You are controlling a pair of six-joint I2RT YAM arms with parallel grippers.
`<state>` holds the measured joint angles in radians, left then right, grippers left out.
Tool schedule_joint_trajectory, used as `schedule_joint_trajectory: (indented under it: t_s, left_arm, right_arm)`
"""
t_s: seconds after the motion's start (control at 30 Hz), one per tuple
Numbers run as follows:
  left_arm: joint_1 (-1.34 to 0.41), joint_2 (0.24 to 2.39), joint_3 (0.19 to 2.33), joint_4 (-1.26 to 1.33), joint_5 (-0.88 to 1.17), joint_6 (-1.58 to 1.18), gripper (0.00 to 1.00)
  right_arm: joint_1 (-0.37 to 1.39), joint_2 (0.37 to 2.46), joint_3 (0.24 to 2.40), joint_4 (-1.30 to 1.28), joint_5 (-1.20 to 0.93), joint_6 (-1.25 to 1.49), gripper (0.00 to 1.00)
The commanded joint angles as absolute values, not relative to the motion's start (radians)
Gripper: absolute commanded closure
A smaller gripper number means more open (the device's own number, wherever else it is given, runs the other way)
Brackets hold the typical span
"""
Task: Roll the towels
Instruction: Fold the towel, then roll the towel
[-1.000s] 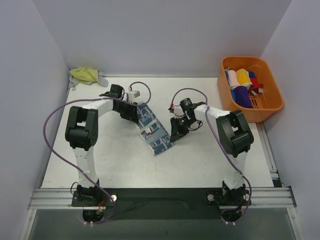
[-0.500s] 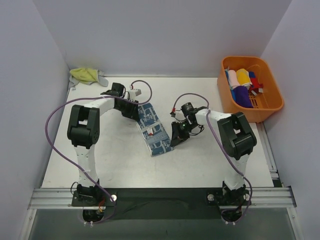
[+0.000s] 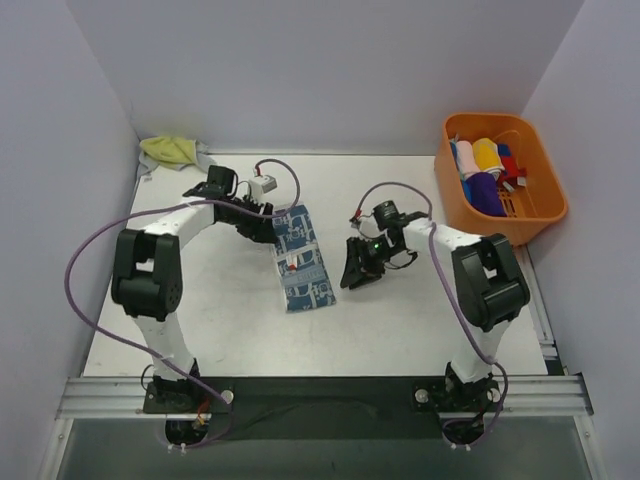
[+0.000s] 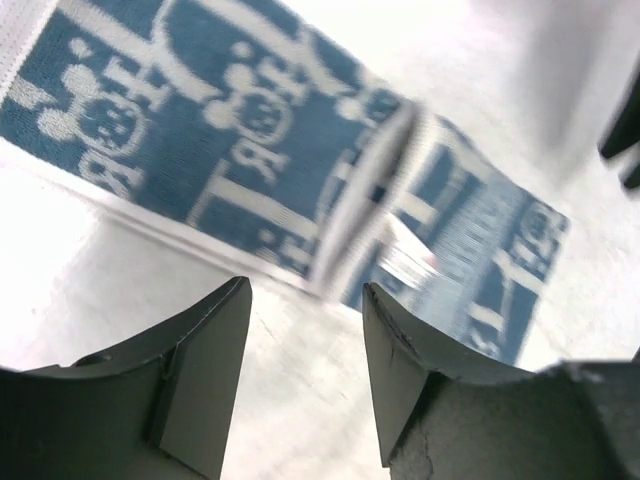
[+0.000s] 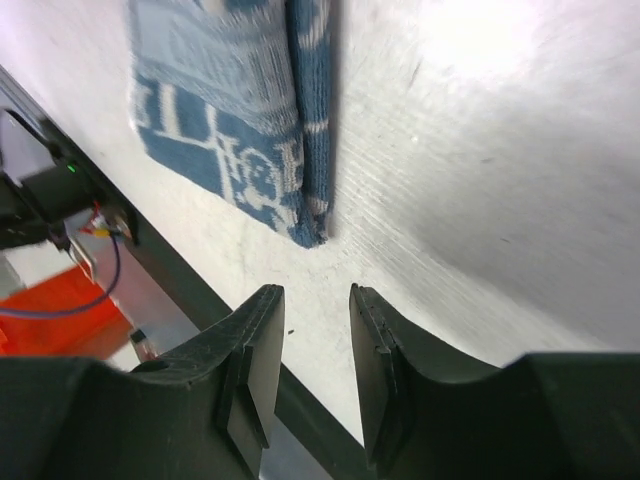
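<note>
Nothing can be read for certain. The blue-and-white towel [image 4: 250, 130] just beyond the left gripper [image 4: 305, 300] carries white letter-like blocks, none forming a legible word, and its small tag [image 4: 412, 258] is blurred.

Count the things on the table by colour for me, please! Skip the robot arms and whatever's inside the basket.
Blue-and-white towel: 1
Yellow-green towel: 1
Orange basket: 1
Total: 3
</note>
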<state>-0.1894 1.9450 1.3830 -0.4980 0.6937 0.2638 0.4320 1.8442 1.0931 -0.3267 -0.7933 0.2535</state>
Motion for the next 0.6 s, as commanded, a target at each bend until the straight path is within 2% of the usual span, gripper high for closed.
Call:
schedule_joint_trajectory:
  t_s: [0.0,0.1,0.23,0.4,0.57]
  left_arm:
    - [-0.196,1.654,1.245,-0.425,0.756,0.376,0.41]
    - [-0.219,1.503,1.074,-0.394,0.726,0.435,0.38]
    - [-0.355,1.349,0.902,-0.351,0.585,0.547,0.35]
    - [-0.552,1.318,0.839,-0.336,0.378,0.624,0.33]
    - [-0.777,1.356,0.825,-0.327,0.215,0.719,0.34]
  right_arm:
    - [0.379,1.738,1.190,-0.339,-0.792,0.233,0.67]
    - [0.391,1.785,1.281,-0.298,-0.824,0.280,0.65]
    - [0.448,1.897,1.428,-0.247,-0.873,0.362,0.64]
    - [0.526,2.028,1.479,-0.161,-0.899,0.416,0.64]
    - [0.531,2.173,1.491,-0.115,-0.890,0.452,0.70]
